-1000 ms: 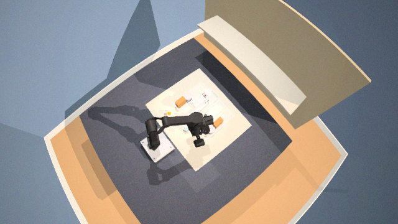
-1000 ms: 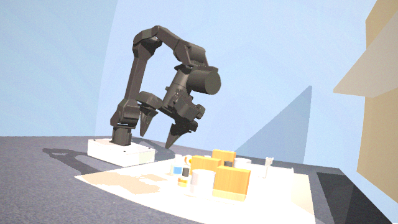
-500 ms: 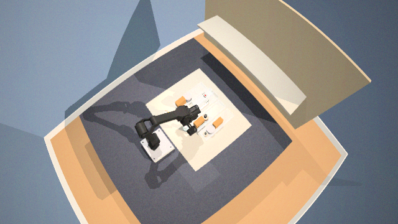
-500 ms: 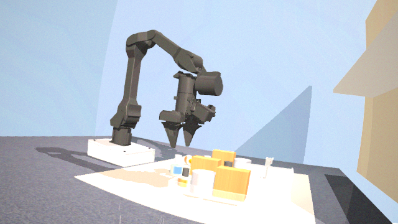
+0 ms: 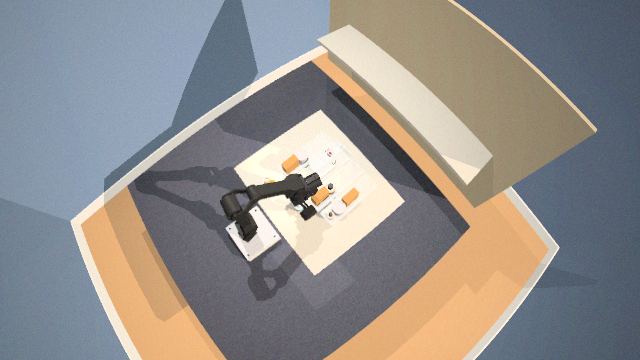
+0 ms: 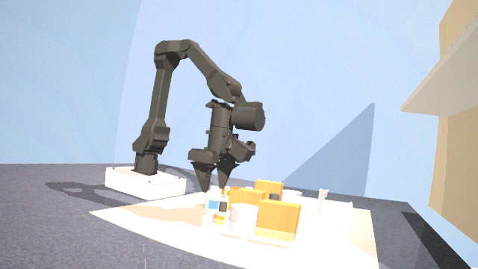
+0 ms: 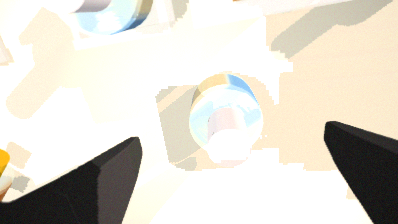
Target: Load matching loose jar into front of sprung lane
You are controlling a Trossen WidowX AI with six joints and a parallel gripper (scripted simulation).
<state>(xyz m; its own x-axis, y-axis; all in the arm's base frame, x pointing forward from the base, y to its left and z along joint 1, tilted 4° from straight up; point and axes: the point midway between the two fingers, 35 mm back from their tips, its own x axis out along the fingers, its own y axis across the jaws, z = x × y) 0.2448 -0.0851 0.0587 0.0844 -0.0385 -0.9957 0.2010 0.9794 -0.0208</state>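
Observation:
My gripper (image 6: 213, 190) (image 7: 229, 137) is wide open and empty, pointing down above the loose jar. This jar (image 5: 298, 207) (image 6: 213, 203) (image 7: 226, 112) is clear with a blue label and a pale cap; it stands upright on the mat. In the wrist view it shows midway between the fingers, below their tips. Another jar (image 7: 107, 21) with a blue body and pale cap stands at the wrist view's upper left, in the front of a clear lane. The arm hides that lane front in the top view. The pusher plate cannot be made out.
Orange boxes (image 5: 290, 164) (image 5: 350, 197) (image 6: 278, 220) and a white tub (image 5: 338, 207) (image 6: 243, 220) stand in neighbouring lanes. A small dark-capped jar (image 5: 330, 215) (image 6: 219, 218) stands before the tub. An orange-topped item (image 5: 270, 181) (image 7: 3, 162) stands loose. A shelf (image 5: 410, 100) (image 6: 444, 82) overhangs beyond the mat (image 5: 320, 250).

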